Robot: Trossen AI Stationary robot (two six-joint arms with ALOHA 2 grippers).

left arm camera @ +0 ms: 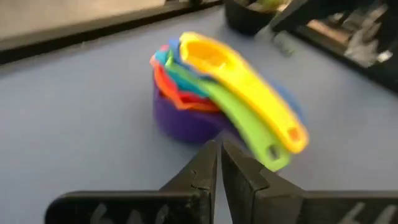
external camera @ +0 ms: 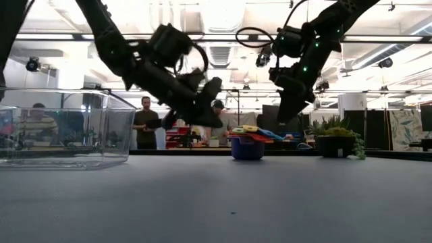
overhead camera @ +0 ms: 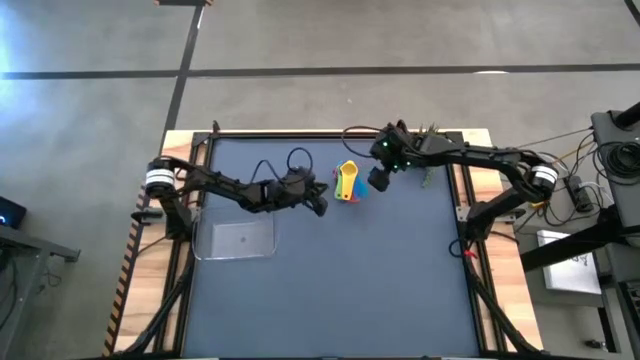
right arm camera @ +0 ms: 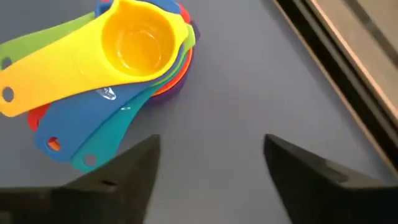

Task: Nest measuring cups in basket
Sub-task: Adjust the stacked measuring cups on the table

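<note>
High: measuring cups (overhead camera: 348, 183) nested in one stack on the mat, between both grippers; basket (overhead camera: 236, 240) sits apart, nearer the left arm.
Low: stack on the table, both grippers raised.
Left wrist: left gripper (left arm camera: 219, 163) pinched closed, holding nothing.
Right wrist: right gripper (right arm camera: 211, 155) spread wide, holding nothing.
No readable writing.

Bright, even indoor light comes from ceiling fixtures seen in the low view, which glare white overhead and turn both arms into dark silhouettes. The table (overhead camera: 330, 280) looks evenly lit, with only faint shadows. The left wrist view is soft with blur. The stacked measuring cups (right arm camera: 118, 68) appear sharp and vivid.
</note>
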